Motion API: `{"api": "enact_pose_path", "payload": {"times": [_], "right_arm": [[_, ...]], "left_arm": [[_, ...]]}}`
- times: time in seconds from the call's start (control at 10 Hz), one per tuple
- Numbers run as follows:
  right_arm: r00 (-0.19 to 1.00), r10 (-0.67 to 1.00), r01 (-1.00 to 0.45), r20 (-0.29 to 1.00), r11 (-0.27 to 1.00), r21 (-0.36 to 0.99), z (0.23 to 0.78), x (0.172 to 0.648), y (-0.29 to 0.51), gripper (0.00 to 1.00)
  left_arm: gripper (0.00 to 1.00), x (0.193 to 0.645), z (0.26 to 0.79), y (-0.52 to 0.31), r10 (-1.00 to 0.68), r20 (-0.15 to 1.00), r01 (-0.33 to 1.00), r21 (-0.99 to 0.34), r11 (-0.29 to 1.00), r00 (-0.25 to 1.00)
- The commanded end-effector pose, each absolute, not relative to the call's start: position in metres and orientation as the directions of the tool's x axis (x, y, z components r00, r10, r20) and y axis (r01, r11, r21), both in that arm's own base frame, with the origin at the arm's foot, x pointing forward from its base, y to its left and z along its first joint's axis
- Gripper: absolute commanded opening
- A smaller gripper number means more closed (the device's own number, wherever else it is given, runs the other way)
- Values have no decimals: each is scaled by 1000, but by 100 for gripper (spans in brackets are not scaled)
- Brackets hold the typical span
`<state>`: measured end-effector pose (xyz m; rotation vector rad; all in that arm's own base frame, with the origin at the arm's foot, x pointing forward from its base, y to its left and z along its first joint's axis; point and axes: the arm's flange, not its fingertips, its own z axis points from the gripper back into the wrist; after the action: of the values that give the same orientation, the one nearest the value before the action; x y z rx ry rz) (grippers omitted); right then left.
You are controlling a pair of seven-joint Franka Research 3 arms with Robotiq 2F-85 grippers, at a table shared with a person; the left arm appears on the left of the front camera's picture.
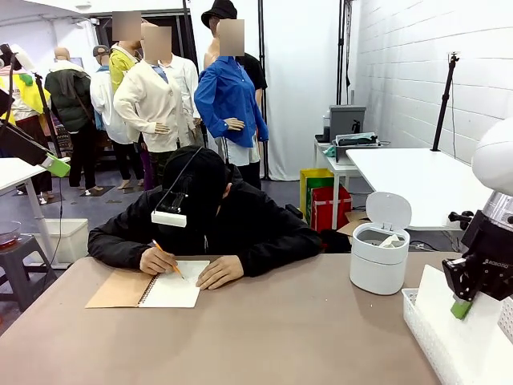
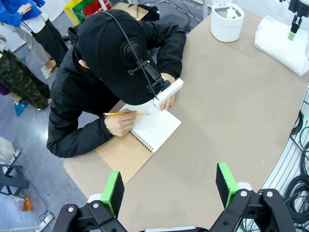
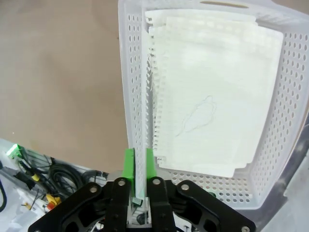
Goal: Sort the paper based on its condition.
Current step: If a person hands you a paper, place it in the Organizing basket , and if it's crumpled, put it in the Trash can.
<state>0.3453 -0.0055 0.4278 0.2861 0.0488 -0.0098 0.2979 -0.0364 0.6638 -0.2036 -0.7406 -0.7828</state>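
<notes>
Hovering at the white basket [image 3: 130, 72] rim, the right end effector [image 3: 140, 159] shows pads [image 3: 128, 162] narrowly parted on a thin white edge; grip cannot be confirmed. Smooth paper [image 3: 212, 96] lies flat inside at 1 o'clock, long axis 12-to-6. The left end effector [image 2: 169, 188] stands released, well apart.

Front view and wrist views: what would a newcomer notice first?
A person in black bends over the far side of the table, pencilling in a spiral notebook. At the right, the right gripper straddles a paper sheet at a white basket of flat sheets.
</notes>
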Motion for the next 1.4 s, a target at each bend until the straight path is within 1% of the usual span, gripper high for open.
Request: {"api": "enact_pose_path", "payload": {"times": [0.0,0.2,0.3,0.4,0.5,0.7,0.9,1.1,1.2,1.3], "right_arm": [[997,-24,42,-68,961,275,382,283,6,58],[998,26,-11,-65,976,215,385,286,4,96],[996,50,-36,-71,981,193,389,286,3,100],[990,88,-71,-106,984,161,393,287,3,100],[988,101,-84,-114,986,140,397,288,3,100],[991,84,-73,-103,992,104,404,293,-4,100],[988,97,-93,-118,995,35,419,301,-14,100],[984,93,-91,-150,996,24,430,302,-22,100],[980,144,-146,-138,989,-7,428,319,-25,100],[981,138,-139,-133,990,7,437,309,-20,100]], "left_arm": [[100,298,663,-35,-563,676,700,97,707,475],[100,298,663,-35,-563,676,700,97,707,475],[100,298,663,-35,-563,676,700,97,707,475],[100,298,663,-35,-563,676,700,97,707,475],[100,298,663,-35,-563,676,700,97,707,475],[100,298,663,-35,-563,676,700,97,707,475],[100,298,663,-35,-563,676,700,97,707,475],[100,298,663,-35,-563,676,700,97,707,475],[100,298,663,-35,-563,676,700,97,707,475],[100,298,663,-35,-563,676,700,97,707,475]]}}
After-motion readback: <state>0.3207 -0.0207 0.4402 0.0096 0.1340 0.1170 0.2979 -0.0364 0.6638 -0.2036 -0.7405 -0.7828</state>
